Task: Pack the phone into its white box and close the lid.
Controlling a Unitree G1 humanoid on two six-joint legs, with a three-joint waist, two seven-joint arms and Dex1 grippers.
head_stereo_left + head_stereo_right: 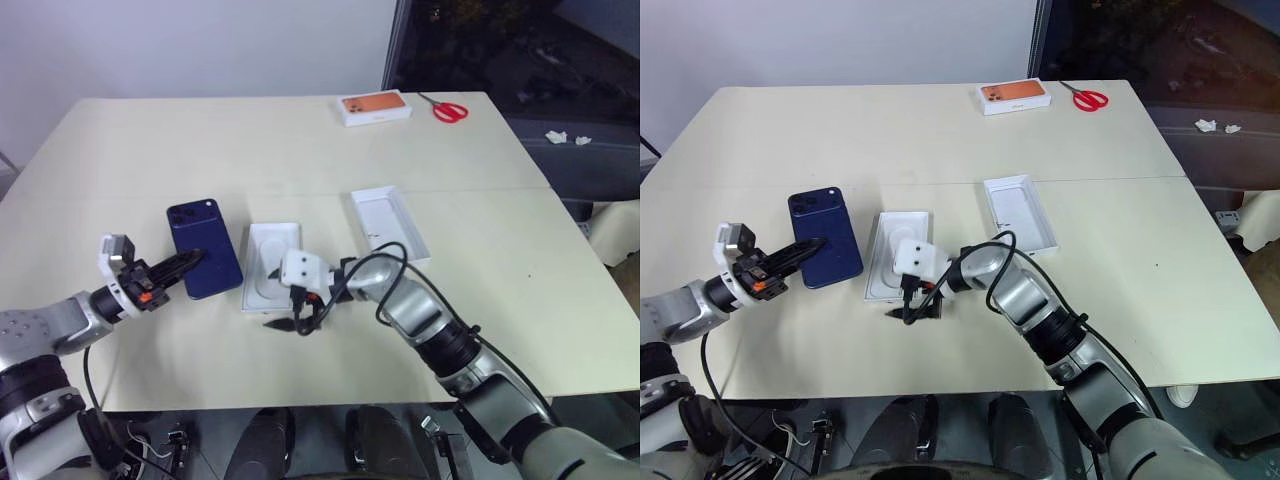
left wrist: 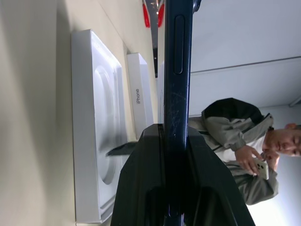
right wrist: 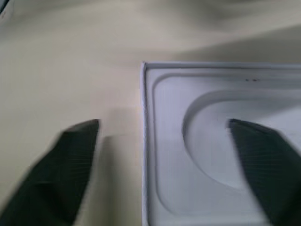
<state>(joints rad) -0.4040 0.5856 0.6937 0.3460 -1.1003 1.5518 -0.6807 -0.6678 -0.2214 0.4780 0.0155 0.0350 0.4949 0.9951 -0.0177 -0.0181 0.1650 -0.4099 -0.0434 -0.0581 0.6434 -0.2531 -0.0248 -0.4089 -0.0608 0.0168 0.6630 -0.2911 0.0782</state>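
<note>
Packing is barely begun, by my reading; the slim dark blue glossy phone (image 1: pixel 205 247) is out of any box, pinched at its near edge by the left claw (image 1: pixel 187 263), whose black fingers press together on its sides, as the left wrist view confirms; whether its far end rests on the cream tabletop (image 1: pixel 250 140) or is lifted clear, I cannot tell.

At three o'clock from the phone, just beside it, lies a shallow white rectangular cardboard tray with a rounded oblong recess (image 1: pixel 268 267); this looks like the white box with its insert lying inside, though I cannot be sure; the right claw (image 1: pixel 912 308) hovers at that tray's near end with its fingers spread wide, one either side of the tray's corner wall in the right wrist view, gripping nothing.

At three o'clock from the tray, apart from it, the plain white shallow cardboard lid (image 1: pixel 390 225) lies inner face up; unclosed.

Far off at twelve to one o'clock sit a white box with an orange top (image 1: pixel 375 107) and red-handled scissors (image 1: pixel 449 109); neither belongs to the job.

Left to do, I judge: seat the phone in the tray, then fetch and fit the lid.
</note>
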